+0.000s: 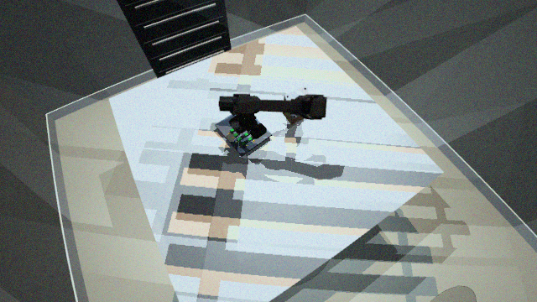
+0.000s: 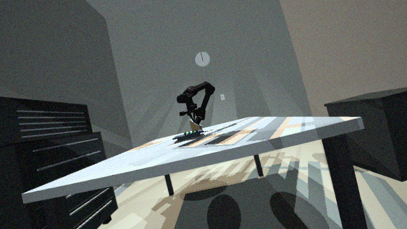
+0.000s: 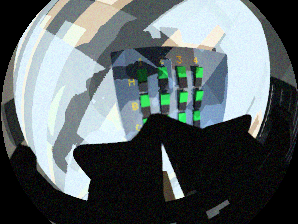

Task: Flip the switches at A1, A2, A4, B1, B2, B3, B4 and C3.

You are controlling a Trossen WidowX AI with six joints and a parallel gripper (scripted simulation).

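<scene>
End effector: black parallel-jaw gripper (image 1: 248, 129) (image 2: 198, 122) (image 3: 154, 117), fingers closed together, nothing gripped
Panel: flat blue-grey switch panel (image 1: 257, 147) (image 2: 178, 138) (image 3: 216, 102), lying on the bench below the end effector; in the wrist view it extends beyond the fingers, which hide its lower part
Switches: black rockers with bright green faces, in rows and four columns; A1 (image 3: 142, 77) is dimmed by shadow, A4 (image 3: 198, 76) brighter
C row: partly hidden behind the end effector, C3 (image 3: 182, 117) showing a green patch; tilt directions cannot be told reliably
Writing: yellow 2, 3 and 4 along the top, the 1 blurred; A, B and C down the side, the C faint
Bench: pale, thick-edged top (image 1: 357, 134) (image 2: 105, 165), striped with light and shadow
Beyond: black drawer cabinet (image 1: 185, 31) (image 2: 54, 122); pale round wall clock (image 2: 202, 59)
</scene>
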